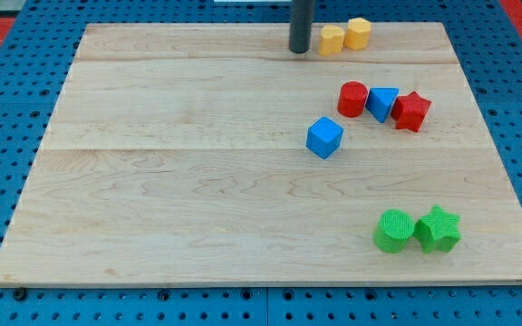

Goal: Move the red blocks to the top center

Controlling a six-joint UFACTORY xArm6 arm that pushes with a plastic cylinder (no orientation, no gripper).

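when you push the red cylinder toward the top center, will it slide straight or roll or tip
The red cylinder stands on its flat end, so it likely slides rather than rolls. Looking squat, it probably won't tip. Its round side may slip off my tip, and the touching blue triangular block might get nudged.

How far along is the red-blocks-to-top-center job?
Done: nothing visible yet. The red cylinder and red star-like block sit at the view's right, flanking the blue triangle, well below the top edge.
In hand: my tip rests at top center, left of the two yellow blocks, touching no red block.
Left: push both reds up and left to top center.
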